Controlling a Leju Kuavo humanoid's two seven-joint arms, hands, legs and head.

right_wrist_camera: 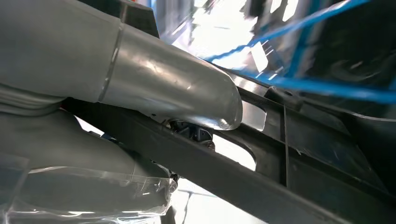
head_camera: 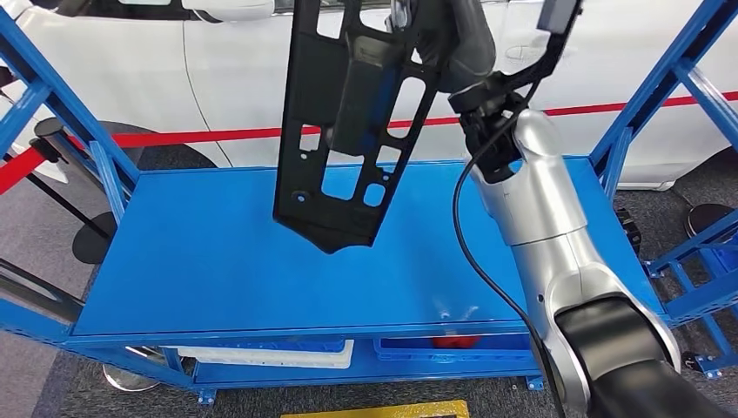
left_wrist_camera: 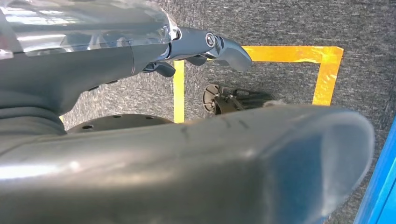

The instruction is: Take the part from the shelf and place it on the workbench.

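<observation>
Blue metal workbench (head_camera: pixel 218 261) is seen from above in the head view, w/ blue frame posts at both sides and a white car (head_camera: pixel 235 78) behind a red barrier line. On a lower level under the front edge, a white tray (head_camera: pixel 270 355) and sth red are partly seen.

Black part (head_camera: pixel 348 131), a flat plastic panel w/ many cut-outs, is held up in the air over the rear-middle of the worktop, hanging steeply, its lowest corner well above the blue surface. It is gripped near its upper end by the right hand (right_wrist_camera: pixel 140 84); in the right wrist view the thumb is pressed on one side of a black bar of the part, and darker fingers are seen on the other side. So the part is off the shelf but not yet placed.

Left hand (left_wrist_camera: pixel 205 46) hangs beside the body over grey carpet w/ yellow tape marks. Nothing is held in it; fingers look a bit curled, not clenched.

Risks, as judged: the grip is at one end only, so the long panel can swing or rotate in the hand during lowering. If the lower corner touches the top first, the part can be levered out of the fingers, or slide twd the rear edge. Blue posts at the right are near the arm and could be hit.

Hard to make out: the upper end of the part is cut off by the picture edge in the head view, and the finger contact is mostly hidden. Wrist view is blurred in the background.
</observation>
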